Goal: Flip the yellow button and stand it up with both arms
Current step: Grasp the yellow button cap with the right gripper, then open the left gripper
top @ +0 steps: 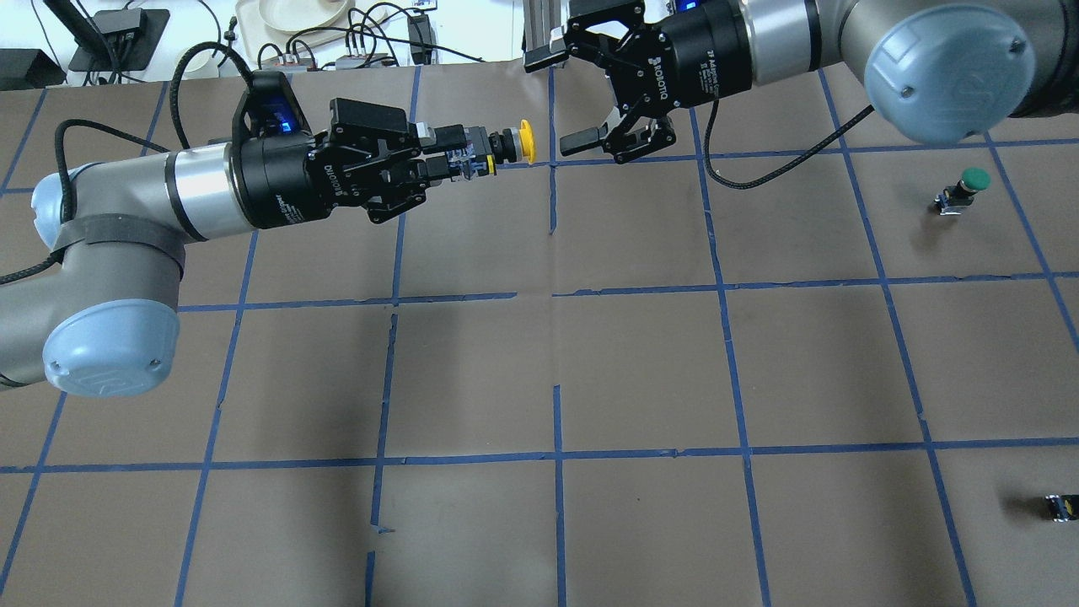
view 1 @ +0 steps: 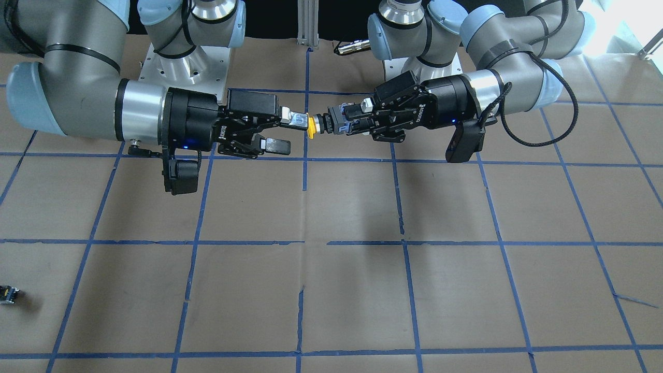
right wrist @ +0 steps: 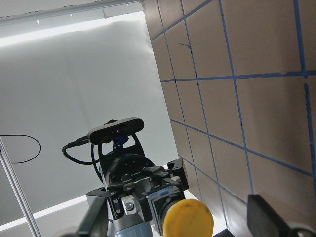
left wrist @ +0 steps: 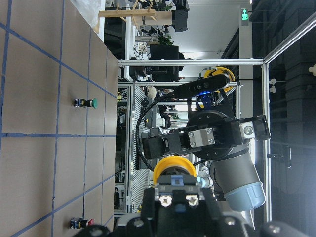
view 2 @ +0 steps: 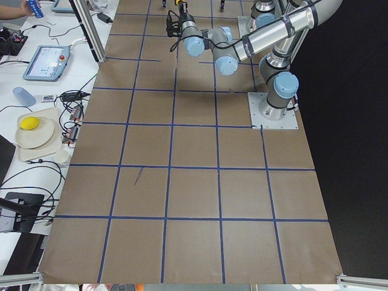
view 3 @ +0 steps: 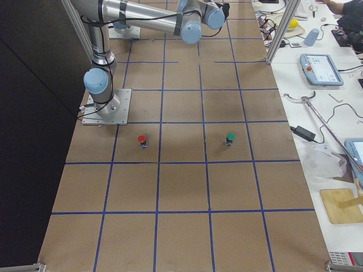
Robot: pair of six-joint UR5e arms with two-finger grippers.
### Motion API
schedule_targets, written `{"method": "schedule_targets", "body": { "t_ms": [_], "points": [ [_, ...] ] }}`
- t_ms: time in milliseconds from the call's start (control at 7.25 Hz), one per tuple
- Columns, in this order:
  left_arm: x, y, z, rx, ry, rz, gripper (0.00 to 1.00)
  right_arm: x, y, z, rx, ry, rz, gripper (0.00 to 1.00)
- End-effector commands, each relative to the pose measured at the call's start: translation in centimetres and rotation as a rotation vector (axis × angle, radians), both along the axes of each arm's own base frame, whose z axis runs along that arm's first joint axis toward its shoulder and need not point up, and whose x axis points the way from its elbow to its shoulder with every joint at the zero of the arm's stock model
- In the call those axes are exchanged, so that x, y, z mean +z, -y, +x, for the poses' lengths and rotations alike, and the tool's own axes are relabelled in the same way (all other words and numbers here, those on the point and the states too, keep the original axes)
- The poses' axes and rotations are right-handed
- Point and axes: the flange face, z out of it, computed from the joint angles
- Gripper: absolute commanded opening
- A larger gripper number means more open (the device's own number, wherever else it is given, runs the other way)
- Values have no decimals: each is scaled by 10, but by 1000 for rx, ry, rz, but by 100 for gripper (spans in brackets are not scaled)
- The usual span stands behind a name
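The left gripper is clamping its fingers on the blocky body of the yellow button, holding it off the table with the part lying level and the cap pointing at the right gripper. The right gripper is facing it with its jaws spread wide and nothing between them. In the overhead view one of its fingers is sitting just beside the cap; whether it is touching cannot be told. From the left wrist view the yellow cap is blocking part of the opposing gripper.

Both grippers are meeting over blue-taped squares well out from the robot's bases, around the middle tape line. The other things are lying well apart from them, towards the robot's right. A green-capped button is standing upright there, and a red-capped button is standing nearer the right arm's base. Brown paper is stretching wide on the operators' side of the grippers
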Motion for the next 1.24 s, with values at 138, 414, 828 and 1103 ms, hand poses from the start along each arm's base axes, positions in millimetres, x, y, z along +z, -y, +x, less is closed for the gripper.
{"method": "schedule_targets", "body": {
  "t_ms": [138, 414, 828, 1103],
  "points": [
    [0, 0, 0, 0, 1, -4, 13, -5, -11, 13, 22, 0, 47, 90],
    [0, 0, 0, 0, 3, -6, 13, -8, -10, 12, 26, -5, 43, 41],
    [1, 0, 0, 0, 4, -9, 13, -7, -10, 12, 24, -5, 50, 8],
    [1, 0, 0, 0, 4, -6, 21, -6, -10, 12, 23, -6, 48, 8]
  ]
}}
